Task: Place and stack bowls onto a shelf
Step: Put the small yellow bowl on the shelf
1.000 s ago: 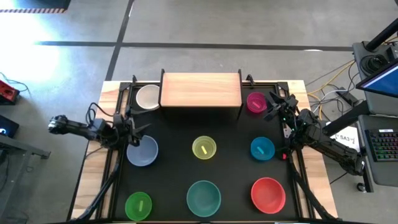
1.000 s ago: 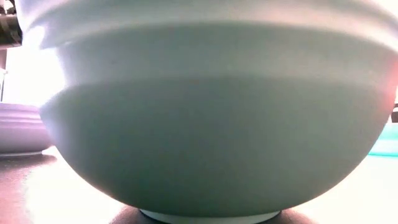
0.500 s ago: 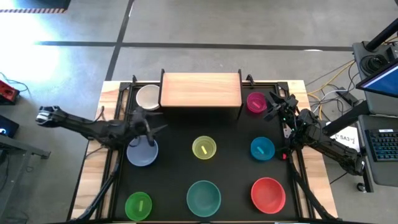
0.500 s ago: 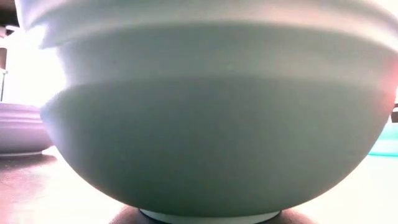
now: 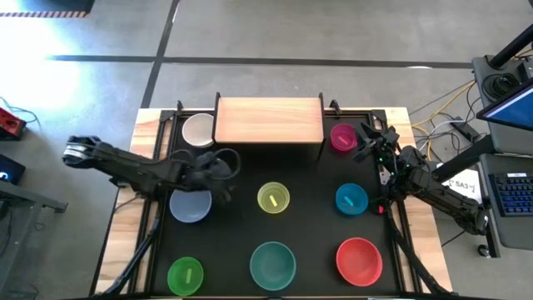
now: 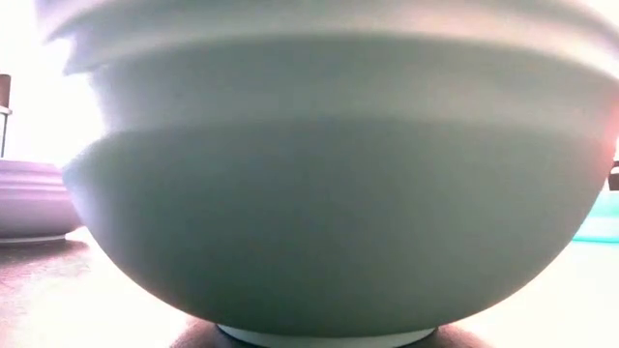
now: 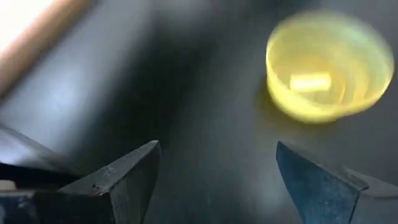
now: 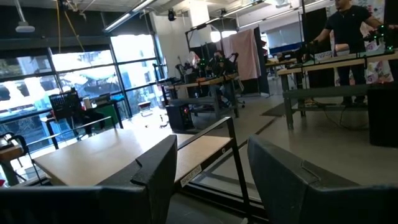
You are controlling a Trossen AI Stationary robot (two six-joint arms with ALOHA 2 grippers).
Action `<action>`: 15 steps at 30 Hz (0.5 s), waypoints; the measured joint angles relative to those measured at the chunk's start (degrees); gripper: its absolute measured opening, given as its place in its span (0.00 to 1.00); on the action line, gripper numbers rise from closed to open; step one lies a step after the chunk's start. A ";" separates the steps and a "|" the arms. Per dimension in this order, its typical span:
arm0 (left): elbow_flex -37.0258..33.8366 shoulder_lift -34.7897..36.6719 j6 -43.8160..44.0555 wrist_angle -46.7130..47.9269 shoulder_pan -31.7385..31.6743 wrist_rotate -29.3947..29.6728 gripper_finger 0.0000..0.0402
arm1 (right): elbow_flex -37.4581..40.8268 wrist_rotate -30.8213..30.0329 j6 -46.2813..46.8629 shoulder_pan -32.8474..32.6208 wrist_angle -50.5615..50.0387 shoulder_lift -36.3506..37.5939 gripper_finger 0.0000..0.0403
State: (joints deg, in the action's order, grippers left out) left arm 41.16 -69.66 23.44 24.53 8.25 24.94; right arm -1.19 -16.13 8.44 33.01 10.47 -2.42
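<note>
The wooden shelf (image 5: 269, 119) stands at the table's far middle, its top bare. On the black table sit a white bowl (image 5: 198, 130), a magenta bowl (image 5: 342, 137), a lavender-blue bowl (image 5: 191, 204), a yellow bowl (image 5: 273, 199) (image 7: 326, 65), a blue bowl (image 5: 351, 199), a green bowl (image 5: 185, 275), a teal bowl (image 5: 273, 263) (image 6: 329, 193) and a red bowl (image 5: 359, 260). My left gripper (image 5: 226, 162) (image 7: 217, 180) hangs open above the table, between the lavender-blue and yellow bowls. My right gripper (image 5: 366, 137) (image 8: 211, 168) waits open beside the magenta bowl.
The table's wooden border (image 5: 125, 225) frames the black top. A desk with a keyboard (image 5: 508, 196) and cables stands off the right side. In the right wrist view, a person (image 8: 348, 25) stands at benches in the room beyond.
My left gripper has swung out from the table's left edge toward the middle, passing over the lavender-blue bowl's far side toward the yellow bowl, and has tipped downward. The bowls have stayed where they were.
</note>
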 joint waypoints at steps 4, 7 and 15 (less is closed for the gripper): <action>3.02 -5.99 -0.91 3.11 -1.77 -8.57 0.75 | 0.00 0.00 -0.01 0.01 0.01 0.00 0.46; 4.12 -8.79 -3.83 2.25 -0.90 -10.21 0.75 | 0.00 0.01 0.07 0.02 0.01 0.00 0.46; 9.17 -15.18 -10.32 -1.63 0.82 -9.72 0.75 | 0.00 -0.01 -0.04 0.02 0.00 0.01 0.46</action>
State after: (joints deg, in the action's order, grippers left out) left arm 50.33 -84.84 13.13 22.91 9.07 15.22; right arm -1.19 -16.14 8.40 33.03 10.46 -2.42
